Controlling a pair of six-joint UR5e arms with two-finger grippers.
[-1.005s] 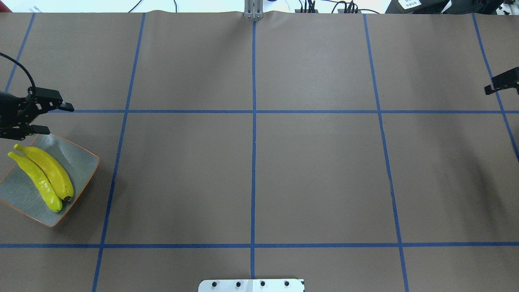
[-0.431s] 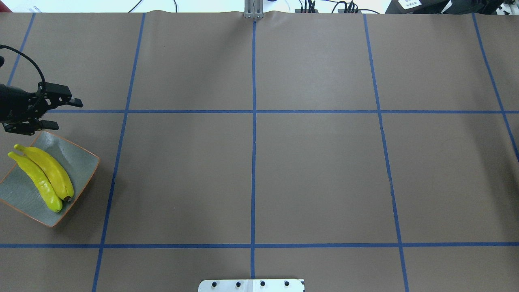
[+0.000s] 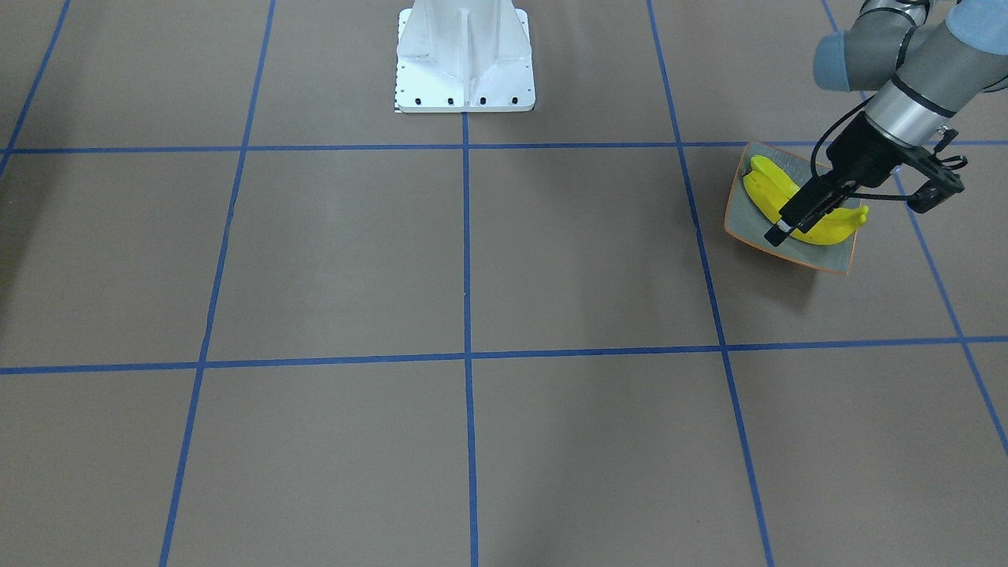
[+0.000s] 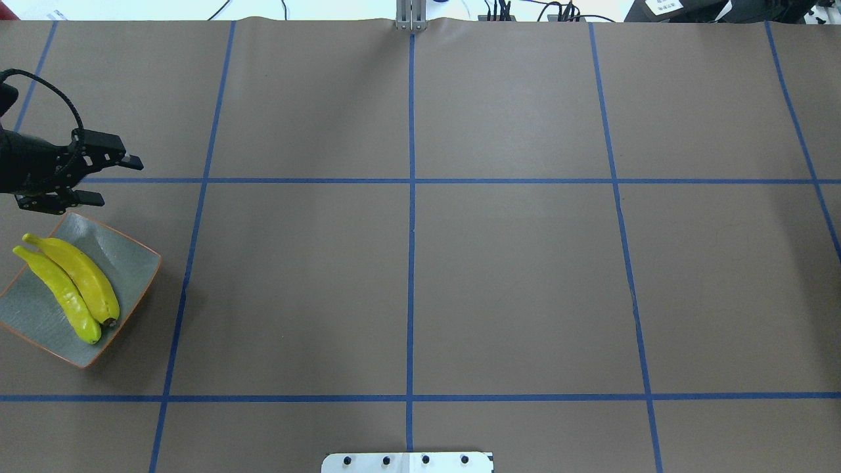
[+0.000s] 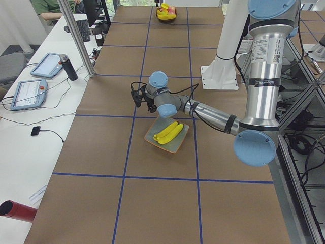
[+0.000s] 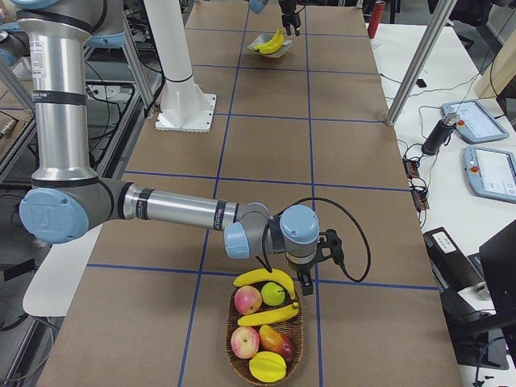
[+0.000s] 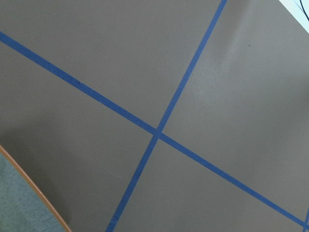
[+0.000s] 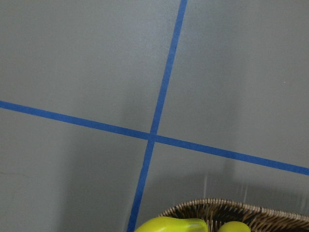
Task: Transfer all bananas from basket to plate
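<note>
The grey-blue plate (image 4: 131, 259) with an orange rim sits at the table's left edge, at the right in the front view (image 3: 823, 256). Two yellow bananas (image 4: 79, 282) lie side by side on it (image 3: 764, 189). My left gripper (image 4: 117, 179) is open and empty, hovering just beyond the plate's far corner. The right side view best shows the wicker basket (image 6: 298, 343) holding two bananas (image 6: 264, 278) among other fruit. My right gripper (image 6: 306, 278) hangs over the basket's near rim beside the top banana; it is open. The right wrist view shows the basket rim (image 8: 217, 205) and a banana tip (image 8: 169, 224).
The white robot base (image 3: 465, 59) stands at the table's middle back. Apples (image 6: 247, 300) and other fruit fill the basket. A metal post (image 6: 411, 64) and tablets (image 6: 484, 173) stand on the operators' side. Blue tape lines grid the brown table.
My left gripper has moved away from the plate, further across the table and slightly right, still open. My right gripper has left the overhead view past its right edge.
</note>
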